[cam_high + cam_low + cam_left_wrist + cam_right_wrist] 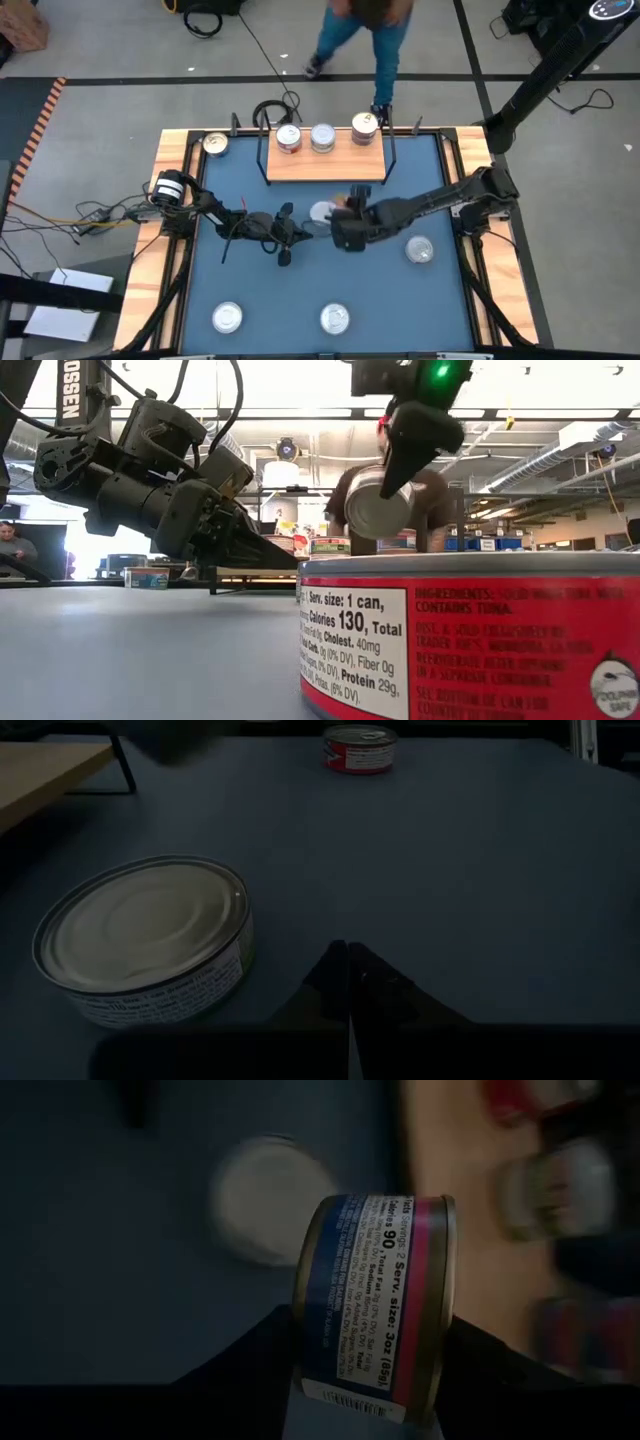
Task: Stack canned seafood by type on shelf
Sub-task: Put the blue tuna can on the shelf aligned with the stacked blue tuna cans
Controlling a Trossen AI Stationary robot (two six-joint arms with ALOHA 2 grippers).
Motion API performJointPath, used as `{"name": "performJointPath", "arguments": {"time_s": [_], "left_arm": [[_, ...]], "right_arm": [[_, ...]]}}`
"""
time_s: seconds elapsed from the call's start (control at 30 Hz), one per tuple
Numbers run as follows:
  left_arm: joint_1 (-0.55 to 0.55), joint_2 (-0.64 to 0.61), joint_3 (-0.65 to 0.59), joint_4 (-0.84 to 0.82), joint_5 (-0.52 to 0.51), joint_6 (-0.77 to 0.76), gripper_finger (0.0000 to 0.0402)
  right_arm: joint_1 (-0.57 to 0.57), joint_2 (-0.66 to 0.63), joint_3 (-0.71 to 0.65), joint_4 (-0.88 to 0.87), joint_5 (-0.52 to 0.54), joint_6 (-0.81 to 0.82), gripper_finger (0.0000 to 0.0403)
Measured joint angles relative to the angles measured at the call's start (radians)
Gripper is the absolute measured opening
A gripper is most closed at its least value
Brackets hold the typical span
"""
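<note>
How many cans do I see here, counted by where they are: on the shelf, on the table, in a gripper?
Cans on the shelf: 3
Cans on the table: 5
Can in the right gripper: 1
Left gripper: 0
Total: 9

overhead looking down, table-level close behind tin (470, 635), two wrist views

Bare shelf (325, 165) front strip just beyond right end effector (352, 203), three cans (322, 138) behind it, loose can (322, 212) directly beside

blue table (300, 290), red-labelled silver can (470, 635)
</note>
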Motion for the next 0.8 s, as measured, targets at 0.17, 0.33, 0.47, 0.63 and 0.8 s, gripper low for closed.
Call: {"name": "performJointPath", "arguments": {"time_s": [0.17, 0.33, 0.47, 0.63, 0.8], "left_arm": [[0.0, 0.0, 0.0, 0.0, 0.0, 0.014, 0.0005], [0.0, 0.0, 0.0, -0.001, 0.0, 0.022, 0.0005], [0.0, 0.0, 0.0, -0.001, 0.0, 0.023, 0.0005], [0.0, 0.0, 0.0, -0.001, 0.0, 0.024, 0.0005], [0.0, 0.0, 0.0, -0.002, 0.0, 0.024, 0.0005]], "right_arm": [[-0.122, 0.0, 0.014, -0.016, 0.087, -0.224, 0.019], [-0.269, 0.0, 0.0, 0.001, 0.1, -0.418, 0.019], [-0.355, 0.0, -0.001, 0.004, 0.096, -0.511, 0.019], [-0.421, 0.0, -0.051, 0.067, 0.045, -0.588, 0.019], [-0.445, 0.001, -0.128, 0.135, 0.039, -0.624, 0.019]]}}
